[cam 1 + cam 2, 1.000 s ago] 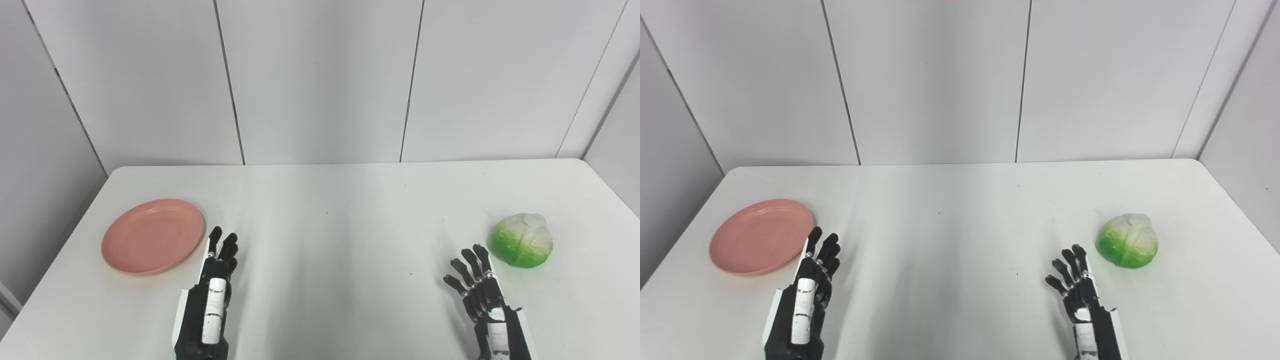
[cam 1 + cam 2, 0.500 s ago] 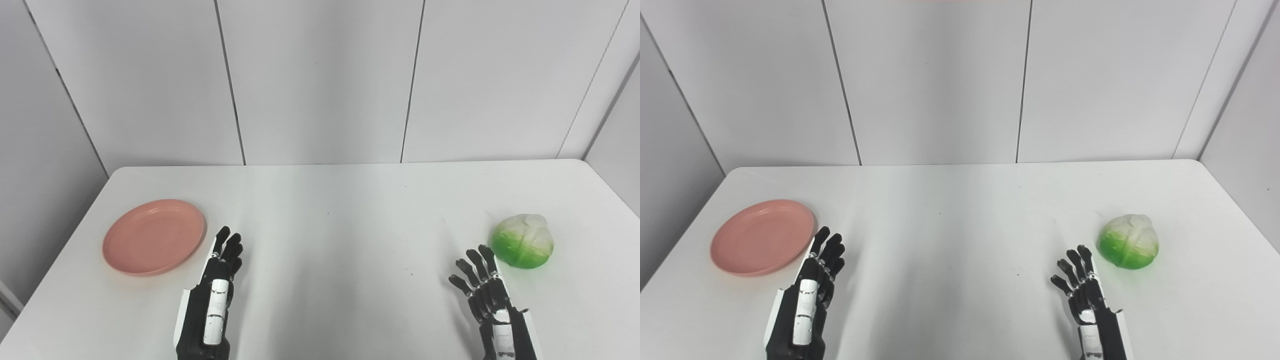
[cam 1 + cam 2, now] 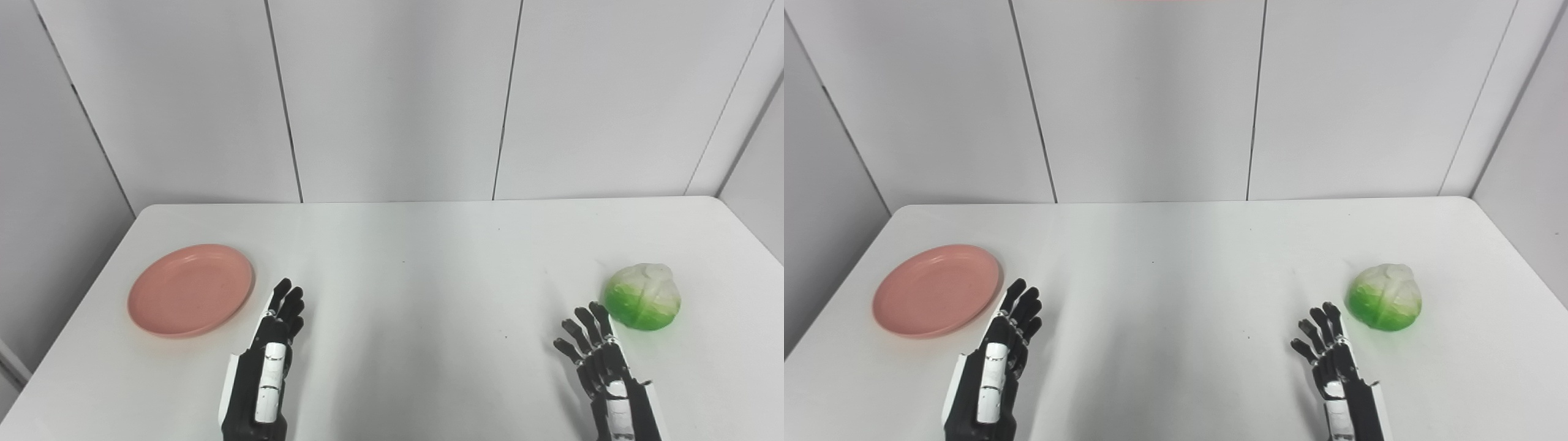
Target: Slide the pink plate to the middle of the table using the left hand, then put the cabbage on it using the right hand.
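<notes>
Against grey wall panels (image 3: 392,92) stands the white table (image 3: 404,245), matte and rounded at its far corners. Near its left edge lies the pink plate (image 3: 190,290), flat, rim up, round with no long axis. Near the right edge sits the cabbage (image 3: 642,296), pale top up, green below. By the front edge, the left hand (image 3: 269,343) is empty, fingers straight and close together, just right of the plate; the right hand (image 3: 597,358) is empty, fingers spread, just short of the cabbage. Both views agree.
</notes>
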Action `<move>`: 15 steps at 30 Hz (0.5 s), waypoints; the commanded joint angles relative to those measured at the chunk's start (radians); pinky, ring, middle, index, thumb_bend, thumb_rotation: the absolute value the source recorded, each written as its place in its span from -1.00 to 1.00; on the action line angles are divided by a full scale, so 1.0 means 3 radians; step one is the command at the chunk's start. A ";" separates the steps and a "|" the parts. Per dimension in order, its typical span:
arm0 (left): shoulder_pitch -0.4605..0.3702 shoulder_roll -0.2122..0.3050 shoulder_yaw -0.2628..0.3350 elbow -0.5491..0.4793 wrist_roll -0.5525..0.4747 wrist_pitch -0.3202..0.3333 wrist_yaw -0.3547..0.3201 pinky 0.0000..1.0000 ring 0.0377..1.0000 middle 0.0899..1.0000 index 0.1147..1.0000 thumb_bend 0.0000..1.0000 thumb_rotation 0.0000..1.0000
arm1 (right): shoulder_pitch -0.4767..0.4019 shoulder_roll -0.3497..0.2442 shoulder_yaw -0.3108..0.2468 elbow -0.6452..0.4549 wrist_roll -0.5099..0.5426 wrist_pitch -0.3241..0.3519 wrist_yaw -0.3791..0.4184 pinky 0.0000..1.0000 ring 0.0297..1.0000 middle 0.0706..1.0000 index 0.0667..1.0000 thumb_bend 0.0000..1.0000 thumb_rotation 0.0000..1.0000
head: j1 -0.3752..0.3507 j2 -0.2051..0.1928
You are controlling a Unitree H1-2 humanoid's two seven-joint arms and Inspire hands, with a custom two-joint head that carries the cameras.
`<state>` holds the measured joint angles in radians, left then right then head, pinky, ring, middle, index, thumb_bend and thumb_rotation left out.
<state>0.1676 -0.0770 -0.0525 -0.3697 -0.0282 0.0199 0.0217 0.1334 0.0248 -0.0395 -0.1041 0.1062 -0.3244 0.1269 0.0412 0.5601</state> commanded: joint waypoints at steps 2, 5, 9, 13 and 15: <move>0.0409 -0.0028 -0.0026 0.0044 0.0083 -0.0217 0.0036 0.92 0.89 0.84 0.80 0.57 0.85 | 0.0239 -0.0169 -0.0031 0.0036 0.0087 -0.0243 0.0078 0.75 0.83 0.90 0.93 0.62 0.92 | 0.0130 -0.0092; 0.0408 -0.0058 -0.0068 0.0112 0.0108 -0.0259 0.0055 0.93 0.88 0.84 0.78 0.56 0.84 | 0.0223 -0.0189 -0.0074 0.0119 0.0138 -0.0296 0.0122 0.78 0.85 0.93 0.95 0.60 0.94 | 0.0232 -0.0147; 0.0388 -0.0090 -0.0125 0.0233 0.0165 -0.0359 0.0097 0.93 0.87 0.84 0.78 0.46 0.83 | 0.0184 -0.0223 -0.0120 0.0244 0.0217 -0.0373 0.0173 0.84 0.86 0.94 0.97 0.57 0.97 | 0.0400 -0.0252; 0.0365 -0.0096 -0.0171 0.0356 0.0223 -0.0478 0.0141 0.91 0.86 0.84 0.78 0.35 0.83 | 0.0162 -0.0257 -0.0145 0.0337 0.0317 -0.0395 0.0235 0.92 0.91 0.99 1.00 0.53 1.00 | 0.0484 -0.0359; 0.0353 -0.0090 -0.0185 0.0405 0.0235 -0.0528 0.0158 0.89 0.85 0.83 0.78 0.33 0.81 | 0.0153 -0.0262 -0.0153 0.0371 0.0338 -0.0402 0.0241 0.94 0.92 1.00 1.00 0.52 1.00 | 0.0503 -0.0403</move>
<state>0.1704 -0.0885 -0.1119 -0.2453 0.0250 -0.0842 0.0569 0.1269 -0.0193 -0.0804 -0.0097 0.1960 -0.4225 0.1886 0.1917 0.4388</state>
